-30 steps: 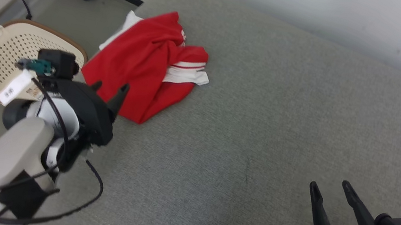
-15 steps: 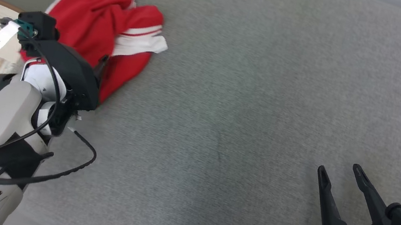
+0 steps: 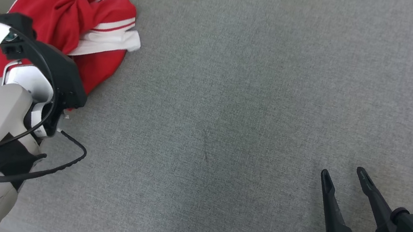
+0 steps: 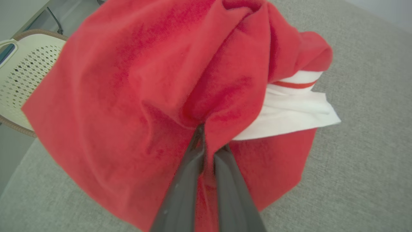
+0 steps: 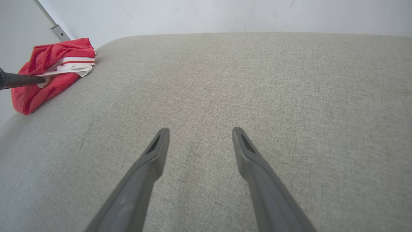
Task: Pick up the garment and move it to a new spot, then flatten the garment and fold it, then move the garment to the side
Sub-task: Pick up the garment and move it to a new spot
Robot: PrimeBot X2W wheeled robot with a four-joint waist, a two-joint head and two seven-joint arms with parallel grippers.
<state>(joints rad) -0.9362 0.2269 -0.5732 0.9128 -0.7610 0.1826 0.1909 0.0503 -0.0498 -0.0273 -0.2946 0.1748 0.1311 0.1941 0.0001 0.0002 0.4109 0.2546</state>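
The red garment [image 3: 66, 19] lies bunched at the far left corner of the grey cushion [image 3: 243, 97]. The left gripper [image 4: 209, 138] reaches into it from the near side, its fingers pinched on a red fold. The right gripper [image 3: 342, 172] hovers over the near right corner, spread wide and holding nothing.

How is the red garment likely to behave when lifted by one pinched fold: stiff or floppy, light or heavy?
Probably floppy: the red garment lies crumpled in soft folds, and one fold bunches between the fingers of the left gripper. Likely light for its size: the cloth looks thin. Lifted, it would probably drape and drag on the grey cushion.
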